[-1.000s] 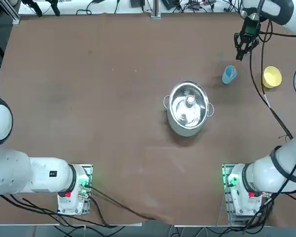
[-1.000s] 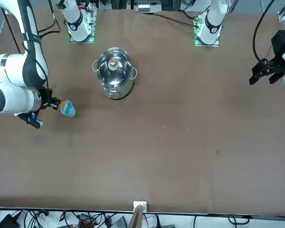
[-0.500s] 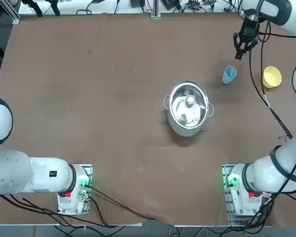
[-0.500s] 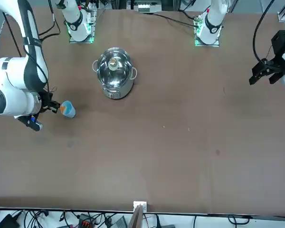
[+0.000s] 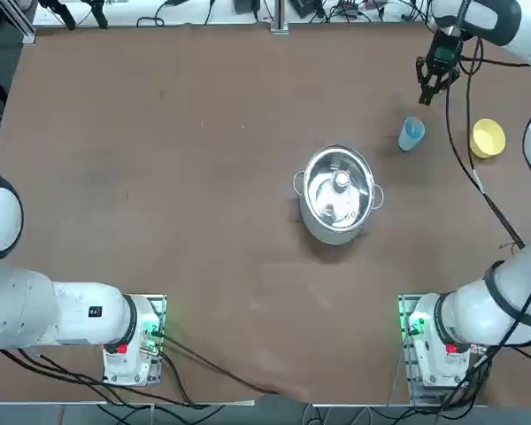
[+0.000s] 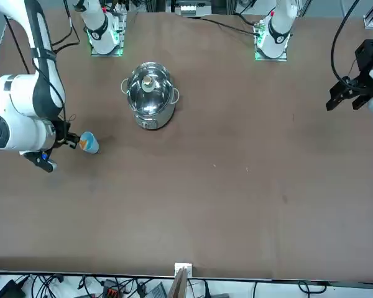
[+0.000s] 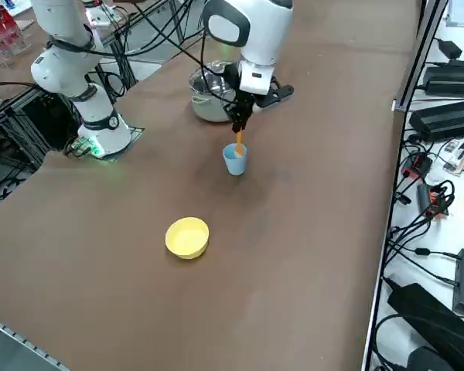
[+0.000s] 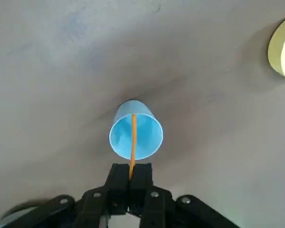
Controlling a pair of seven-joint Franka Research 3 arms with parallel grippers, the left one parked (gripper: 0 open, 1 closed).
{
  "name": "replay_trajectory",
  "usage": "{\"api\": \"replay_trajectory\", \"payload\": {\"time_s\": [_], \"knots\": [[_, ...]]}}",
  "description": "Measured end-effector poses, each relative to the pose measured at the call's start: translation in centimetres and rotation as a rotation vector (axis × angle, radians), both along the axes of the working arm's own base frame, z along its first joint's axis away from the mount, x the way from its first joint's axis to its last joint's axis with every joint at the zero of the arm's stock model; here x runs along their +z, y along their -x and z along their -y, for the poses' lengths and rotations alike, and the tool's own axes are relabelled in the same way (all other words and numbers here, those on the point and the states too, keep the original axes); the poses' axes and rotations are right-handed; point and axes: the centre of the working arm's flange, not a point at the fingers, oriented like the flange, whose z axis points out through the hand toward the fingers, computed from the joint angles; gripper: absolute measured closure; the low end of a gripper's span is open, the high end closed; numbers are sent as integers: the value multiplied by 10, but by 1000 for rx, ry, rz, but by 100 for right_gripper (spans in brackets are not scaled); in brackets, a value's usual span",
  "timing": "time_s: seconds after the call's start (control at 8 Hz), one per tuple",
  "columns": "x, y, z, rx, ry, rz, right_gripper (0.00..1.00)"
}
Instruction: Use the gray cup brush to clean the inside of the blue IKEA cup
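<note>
The blue IKEA cup (image 5: 411,134) stands upright on the brown table, far right of the steel pot; it also shows as the cup (image 7: 235,160) and the cup (image 8: 135,135). My right gripper (image 8: 130,179) hangs directly above it, shut on the gray cup brush (image 8: 133,142), a thin orange stick. The brush (image 7: 238,144) points straight down and its lower end reaches into the cup's open mouth. From overhead the gripper (image 5: 427,87) sits just beyond the cup; from the side the gripper (image 7: 238,122) is a short way above the rim.
A lidded steel pot (image 5: 338,193) stands mid-table, nearer the robot than the cup. A yellow cup (image 5: 488,138) sits to the right of the blue one, also seen as the yellow cup (image 7: 187,236). The table's far edge lies just beyond the gripper.
The right gripper has drifted slightly toward the far edge in the top view, keeping the brush over the cup. The blue cup has not moved.
</note>
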Motion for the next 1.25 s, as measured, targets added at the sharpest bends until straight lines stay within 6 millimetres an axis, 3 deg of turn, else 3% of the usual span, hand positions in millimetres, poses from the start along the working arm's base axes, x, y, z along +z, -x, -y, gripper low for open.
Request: {"api": "replay_trajectory", "payload": {"time_s": [1.25], "knots": [[-11, 7, -27, -18, 22, -49, 97]]}}
